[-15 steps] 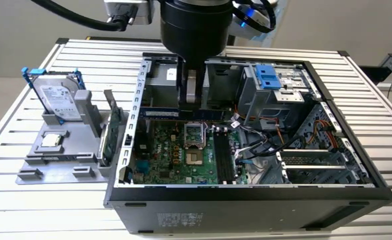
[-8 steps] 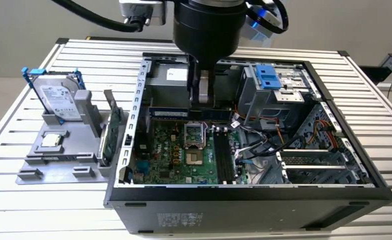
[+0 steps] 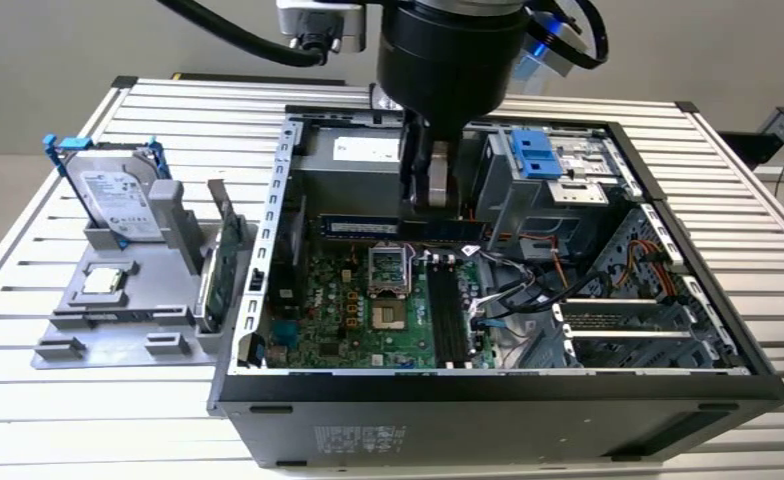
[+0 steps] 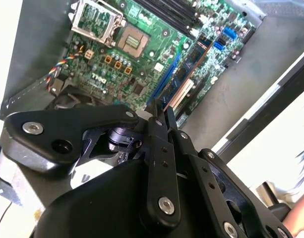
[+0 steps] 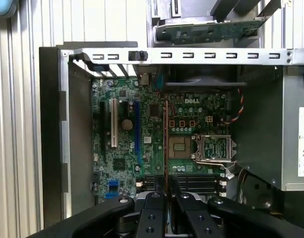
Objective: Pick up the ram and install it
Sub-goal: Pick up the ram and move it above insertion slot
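My gripper hangs inside the open computer case and is shut on the ram, a long dark stick held level on its edge above the green motherboard. The black memory slots lie just in front of and below the stick. In the second wrist view the ram runs out from between the shut fingers over the board. In the first wrist view the ram is a thin orange edge line rising from the gripper, and it crosses the slots.
On the exterior view's left a grey holder carries a silver hard drive in a blue bracket, a green expansion card and a small square chip. Inside the case are the processor socket, loose cables and a drive cage.
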Controlling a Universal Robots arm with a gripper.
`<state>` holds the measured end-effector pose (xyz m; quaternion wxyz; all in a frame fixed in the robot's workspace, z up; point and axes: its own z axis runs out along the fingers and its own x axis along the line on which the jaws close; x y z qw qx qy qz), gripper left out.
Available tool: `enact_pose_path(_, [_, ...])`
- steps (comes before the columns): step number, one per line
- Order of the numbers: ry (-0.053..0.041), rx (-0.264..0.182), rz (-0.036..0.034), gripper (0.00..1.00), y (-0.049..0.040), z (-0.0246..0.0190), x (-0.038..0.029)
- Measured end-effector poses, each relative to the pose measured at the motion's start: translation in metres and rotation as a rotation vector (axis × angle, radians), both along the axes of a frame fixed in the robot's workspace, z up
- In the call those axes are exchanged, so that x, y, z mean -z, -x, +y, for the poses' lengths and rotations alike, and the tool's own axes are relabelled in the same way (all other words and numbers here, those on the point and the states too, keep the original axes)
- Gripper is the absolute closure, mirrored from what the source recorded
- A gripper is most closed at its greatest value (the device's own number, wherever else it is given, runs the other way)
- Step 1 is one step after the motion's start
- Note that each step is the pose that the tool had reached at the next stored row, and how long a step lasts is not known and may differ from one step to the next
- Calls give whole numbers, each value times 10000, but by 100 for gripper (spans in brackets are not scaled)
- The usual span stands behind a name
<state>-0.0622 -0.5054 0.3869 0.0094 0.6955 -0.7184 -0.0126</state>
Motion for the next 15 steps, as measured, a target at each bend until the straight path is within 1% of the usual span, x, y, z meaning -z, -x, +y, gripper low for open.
enact_pose_path(15, [-1,1,35,100,-361,0,0])
